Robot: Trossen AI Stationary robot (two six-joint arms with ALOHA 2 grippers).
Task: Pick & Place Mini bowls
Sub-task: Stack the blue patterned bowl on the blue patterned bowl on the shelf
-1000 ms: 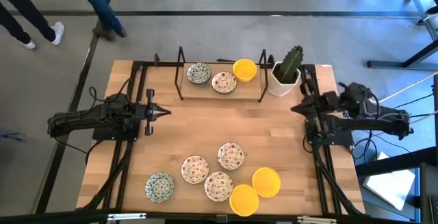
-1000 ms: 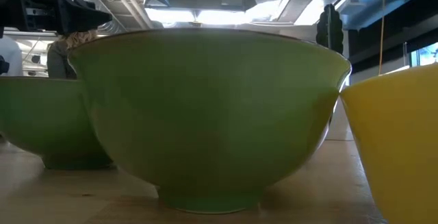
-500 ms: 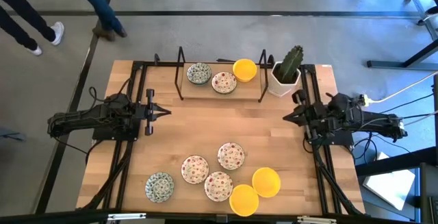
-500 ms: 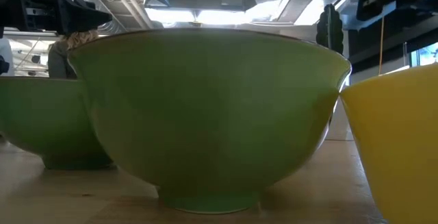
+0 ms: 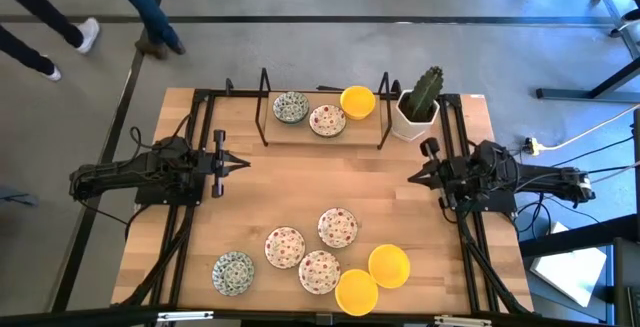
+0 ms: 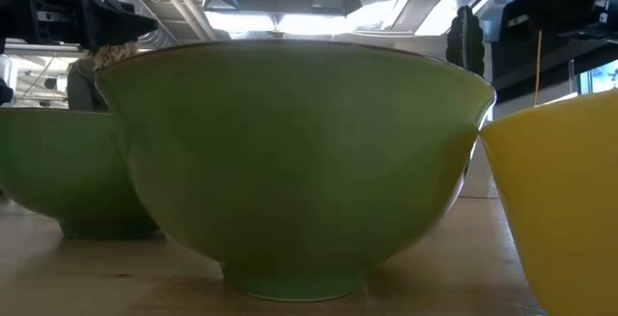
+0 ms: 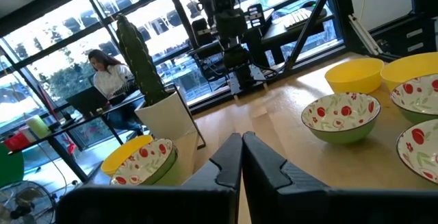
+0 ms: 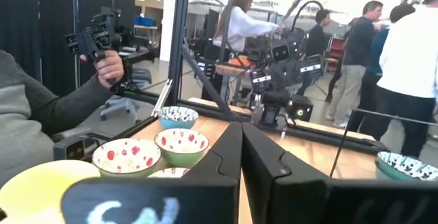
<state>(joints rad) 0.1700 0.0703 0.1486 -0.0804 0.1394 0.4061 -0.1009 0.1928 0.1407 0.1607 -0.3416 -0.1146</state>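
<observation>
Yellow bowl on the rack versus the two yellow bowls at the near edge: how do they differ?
The rack's yellow bowl sits alone at the end of a row, beside a red-speckled bowl; the near yellow bowls sit together on the bare table. All three are plain yellow, round and upright.

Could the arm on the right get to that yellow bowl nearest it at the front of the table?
Probably yes. The right gripper is shut and holds nothing, and bare table lies between it and the yellow bowl.

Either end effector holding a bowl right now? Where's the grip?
Nothing held. Left end effector and right end effector are both shut and empty, above bare table.
</observation>
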